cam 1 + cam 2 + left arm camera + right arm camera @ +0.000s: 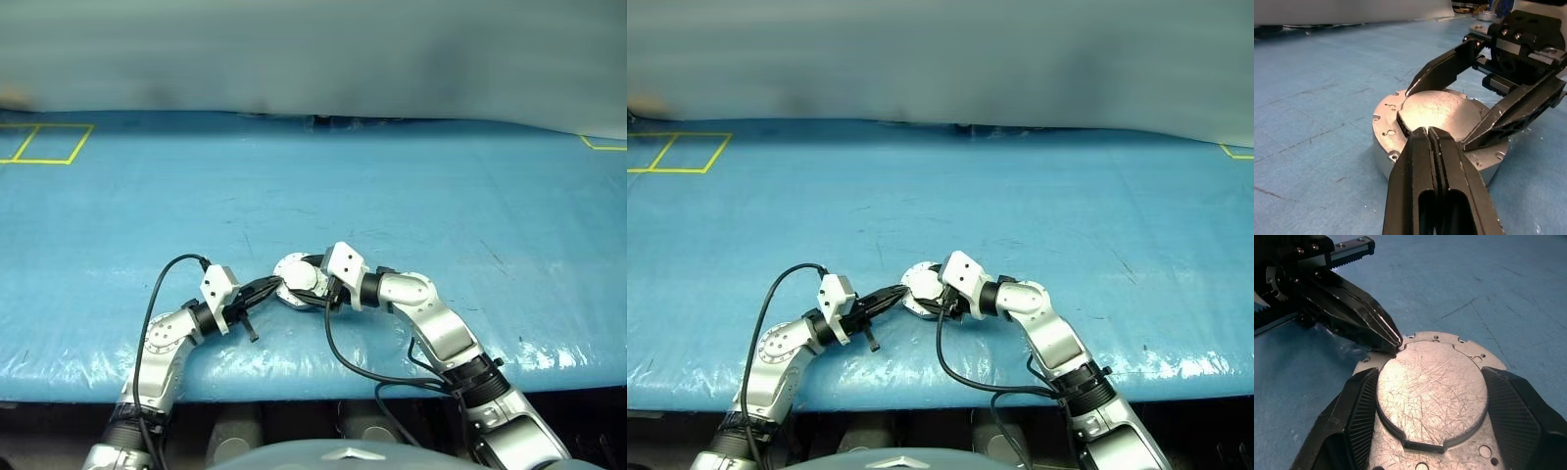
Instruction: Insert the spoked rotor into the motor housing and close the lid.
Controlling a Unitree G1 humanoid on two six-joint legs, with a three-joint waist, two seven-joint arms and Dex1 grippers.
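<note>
**Both grippers meet at the closed motor unit**

Right now the motor housing (294, 294) sits on the blue table cover (441, 206), near the near edge and roughly at the middle of the scene, between the two arms. Its lid (1431, 387) lies flat on top, a scratched grey disc with a raised centre, ringed by a flange with small holes. The spoked rotor cannot be seen with the lid down.

From the right, the right gripper (315, 286) reaches in over the unit. Its two black fingers (1359, 413) are spread wide and stand on either side of the lid's raised centre, resting on or just above the flange; from the pictures I cannot tell whether they press against it.

From the left, the left gripper (277, 285) comes in nearly level. Its fingers (1426, 161) are pressed together with nothing between them, and the joined tips touch the edge of the raised centre on the left side of the lid.

Black cables loop from both wrists toward the near edge of the table. Yellow taped lines (44, 145) mark rectangles on the cover at the far left, well apart from the work.
</note>
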